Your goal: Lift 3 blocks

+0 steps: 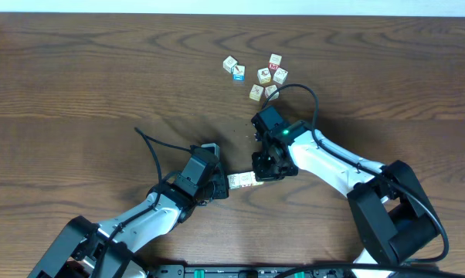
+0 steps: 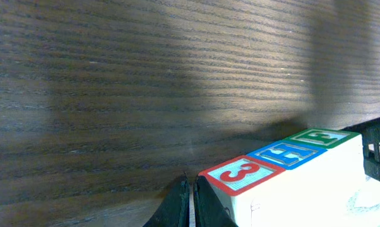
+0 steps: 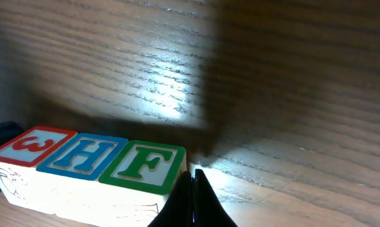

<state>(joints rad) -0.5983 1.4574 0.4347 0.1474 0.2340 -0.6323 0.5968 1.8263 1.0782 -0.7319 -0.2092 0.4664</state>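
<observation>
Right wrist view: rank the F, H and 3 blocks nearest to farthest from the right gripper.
1. F block, green-framed, near end of the row, beside the right gripper.
2. H block, blue-framed, middle.
3. 3 block, red-framed, far end.

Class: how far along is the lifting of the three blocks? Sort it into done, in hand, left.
Done: the 3 block, H block and F block form one touching row. In hand: left gripper and right gripper, jaws shut, stand at its two ends. Left: the lift itself; whether the row is off the table cannot be told.
</observation>
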